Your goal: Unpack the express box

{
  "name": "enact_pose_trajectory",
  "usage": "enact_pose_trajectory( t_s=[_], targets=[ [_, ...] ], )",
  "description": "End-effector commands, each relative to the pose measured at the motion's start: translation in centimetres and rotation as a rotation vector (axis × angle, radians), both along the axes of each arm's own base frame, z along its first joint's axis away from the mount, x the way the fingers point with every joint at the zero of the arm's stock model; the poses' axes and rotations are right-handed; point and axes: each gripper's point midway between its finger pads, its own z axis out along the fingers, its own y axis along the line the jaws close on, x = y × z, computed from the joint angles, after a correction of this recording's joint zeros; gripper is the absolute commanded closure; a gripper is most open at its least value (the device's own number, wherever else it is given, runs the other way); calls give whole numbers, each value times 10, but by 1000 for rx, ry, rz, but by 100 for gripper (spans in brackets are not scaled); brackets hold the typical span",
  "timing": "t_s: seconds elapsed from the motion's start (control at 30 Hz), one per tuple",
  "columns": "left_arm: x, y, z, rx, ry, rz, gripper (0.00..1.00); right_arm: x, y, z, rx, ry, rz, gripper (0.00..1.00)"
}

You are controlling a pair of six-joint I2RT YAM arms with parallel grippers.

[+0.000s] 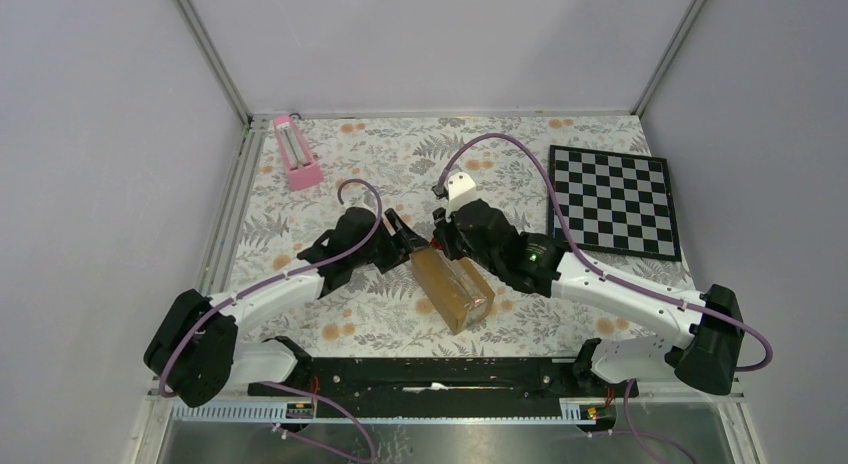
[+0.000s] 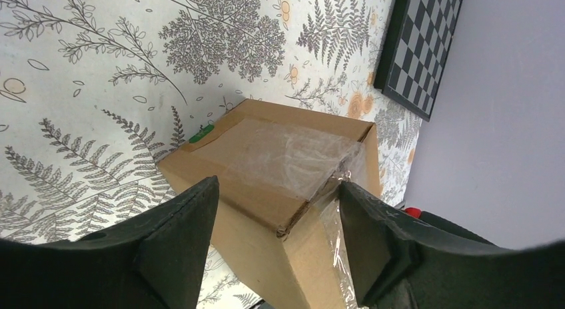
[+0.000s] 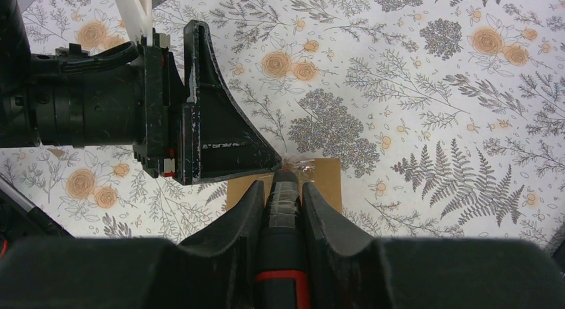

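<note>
The express box (image 1: 452,289) lies on the floral tablecloth (image 1: 350,314) in the middle of the table, just beyond the arms' bases. It is a small brown cardboard carton, its long axis running from 5 o'clock at the near end to 11 o'clock at the far end. Clear glossy tape covers its top and wraps down over an end, wrinkled and lifting at one corner.

At the box's far end both grippers meet. The left gripper (image 2: 278,186), coming in from 9 o'clock, has its fingers spread wide, straddling the taped corner; whether they touch the cardboard cannot be told. The right gripper (image 3: 281,186), from 3 o'clock, has its fingers narrow, clamped on a black tool (image 3: 283,256) with a red band, its tip at the taped edge.

Farther off, a pink metronome-like object (image 1: 297,152) stands at 11 o'clock, and a chessboard (image 1: 613,201) lies at 2 o'clock.
</note>
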Motion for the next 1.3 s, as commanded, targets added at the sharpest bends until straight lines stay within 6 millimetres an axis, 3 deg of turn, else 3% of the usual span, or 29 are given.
enact_pose_trajectory(
  t_s=[0.0,0.47,1.03,1.27],
  targets=[
    [-1,19,-21,65,38,107,33,-12,5,3,1,40,40,100],
    [-14,37,-45,204,98,290,36,-20,-2,-6,-55,112,36,100],
    [-12,42,-45,211,118,373,35,-39,-12,-21,-71,210,46,100],
    [-11,43,-44,208,121,392,35,-46,-18,-18,-63,234,49,100]
  ],
)
